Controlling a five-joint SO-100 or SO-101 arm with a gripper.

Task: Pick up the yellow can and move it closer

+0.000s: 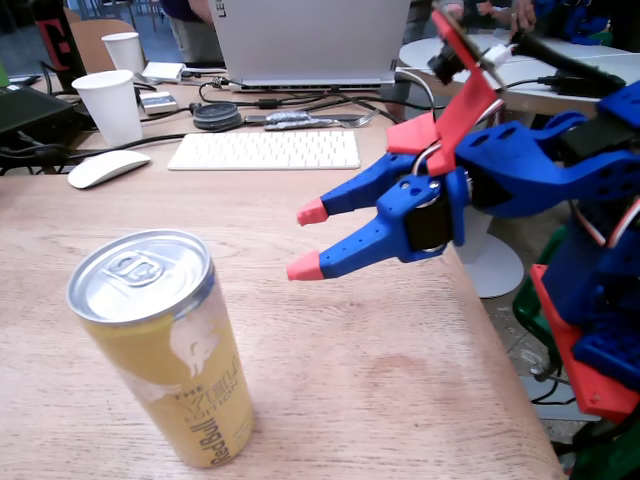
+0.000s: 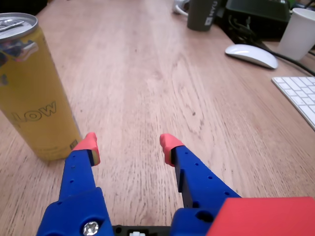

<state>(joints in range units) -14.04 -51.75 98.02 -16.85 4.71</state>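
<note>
The yellow can (image 1: 165, 345) stands upright on the wooden table at the near left of the fixed view, silver top and pull-tab showing. In the wrist view the can (image 2: 30, 93) is at the far left. My blue gripper (image 1: 308, 240) with red fingertips hangs above the table to the right of the can, open and holding nothing. In the wrist view the gripper (image 2: 129, 145) points over bare wood, its left fingertip (image 2: 88, 143) close to the can's base but apart from it.
A white keyboard (image 1: 265, 150), a white mouse (image 1: 106, 167), two white paper cups (image 1: 110, 105) and a laptop (image 1: 305, 40) with cables line the back of the table. The table's right edge (image 1: 500, 340) lies under the arm. A dark mug (image 2: 204, 14) stands far off.
</note>
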